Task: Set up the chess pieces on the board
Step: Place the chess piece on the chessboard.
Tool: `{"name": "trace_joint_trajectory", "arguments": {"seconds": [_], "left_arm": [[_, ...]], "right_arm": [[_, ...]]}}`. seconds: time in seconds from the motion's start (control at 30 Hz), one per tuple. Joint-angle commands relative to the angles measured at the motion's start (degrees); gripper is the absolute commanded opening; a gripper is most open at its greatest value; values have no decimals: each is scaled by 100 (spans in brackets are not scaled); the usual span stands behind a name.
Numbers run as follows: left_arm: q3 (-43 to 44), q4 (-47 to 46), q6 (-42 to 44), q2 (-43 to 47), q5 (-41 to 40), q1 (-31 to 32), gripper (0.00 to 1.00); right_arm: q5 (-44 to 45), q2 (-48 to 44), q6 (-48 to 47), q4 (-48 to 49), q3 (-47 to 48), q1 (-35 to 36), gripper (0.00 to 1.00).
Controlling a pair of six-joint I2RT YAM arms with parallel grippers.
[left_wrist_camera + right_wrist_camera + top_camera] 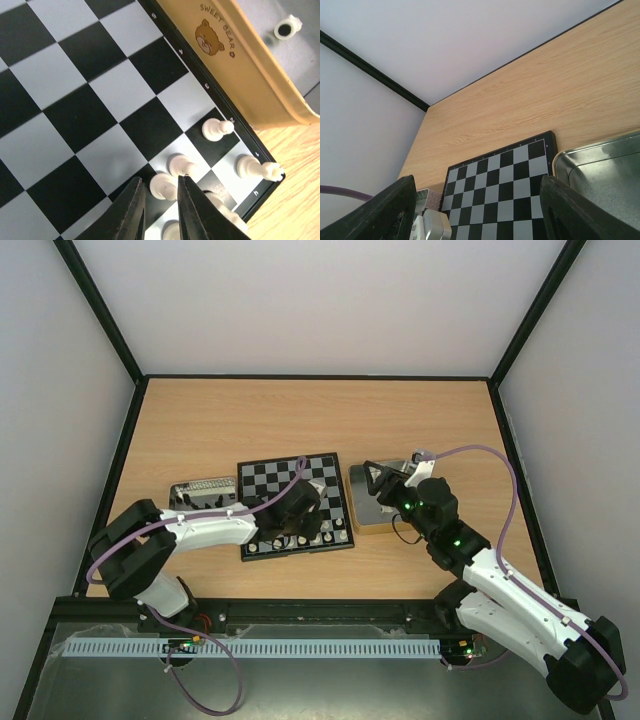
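Note:
The board (290, 495) lies mid-table, and several cream chess pieces (328, 532) stand at its near right corner. My left gripper (288, 522) hovers low over that corner. In the left wrist view the left gripper (160, 179) has narrowly open jaws either side of a cream pawn (162, 186) standing on a black square, with a gap on the left side. More cream pieces (217, 130) stand around it on the board (75, 100). My right gripper (378, 480) is wide open and empty above the right tin; it (485, 205) looks over the board (505, 185). Black pieces show in the tin left of the board.
A beige-sided tin (372, 502) marked "Sweet Bear" (225, 55) touches the board's right edge; its rim shows in the right wrist view (600, 160). A small cream-rimmed round thing (286, 29) lies in it. Another tin (203, 495) lies left of the board.

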State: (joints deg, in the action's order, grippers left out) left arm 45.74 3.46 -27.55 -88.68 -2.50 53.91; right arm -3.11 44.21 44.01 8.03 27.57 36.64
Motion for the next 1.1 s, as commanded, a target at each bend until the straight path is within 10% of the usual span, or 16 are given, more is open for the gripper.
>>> {"name": "trace_joint_trajectory", "arguments": {"seconds": [0.0, 1.07], "left_arm": [[72, 229, 43, 57, 259, -20, 20], [300, 581, 113, -165, -93, -50, 5]], "right_arm": [[-5, -26, 33, 90, -90, 18, 67], [-5, -35, 53, 86, -126, 18, 67]]}}
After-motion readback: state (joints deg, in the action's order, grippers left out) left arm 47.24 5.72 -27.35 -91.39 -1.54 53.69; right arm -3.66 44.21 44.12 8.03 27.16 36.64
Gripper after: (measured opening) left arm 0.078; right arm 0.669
